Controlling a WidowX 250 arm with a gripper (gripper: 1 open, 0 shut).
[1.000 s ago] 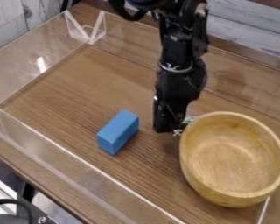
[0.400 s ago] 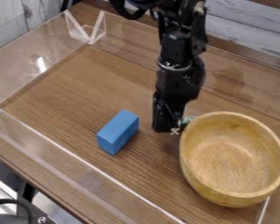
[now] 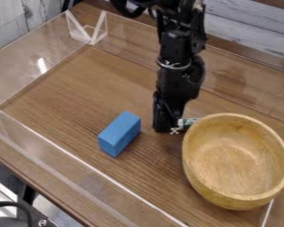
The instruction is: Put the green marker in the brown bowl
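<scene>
My gripper (image 3: 169, 128) points straight down at the table, just left of the brown bowl (image 3: 237, 160). Its jaws are shut low over the wood. A short piece of the green marker (image 3: 188, 121), white and green, pokes out to the right of the fingertips (image 3: 166, 124), close to the bowl's left rim. The rest of the marker is hidden behind the fingers and the bowl's rim. The bowl is a large round wooden one with nothing inside it.
A blue rectangular block (image 3: 120, 133) lies on the table left of the gripper. Clear plastic walls (image 3: 38, 62) enclose the wooden table, with a folded clear piece (image 3: 88, 28) at the back left corner.
</scene>
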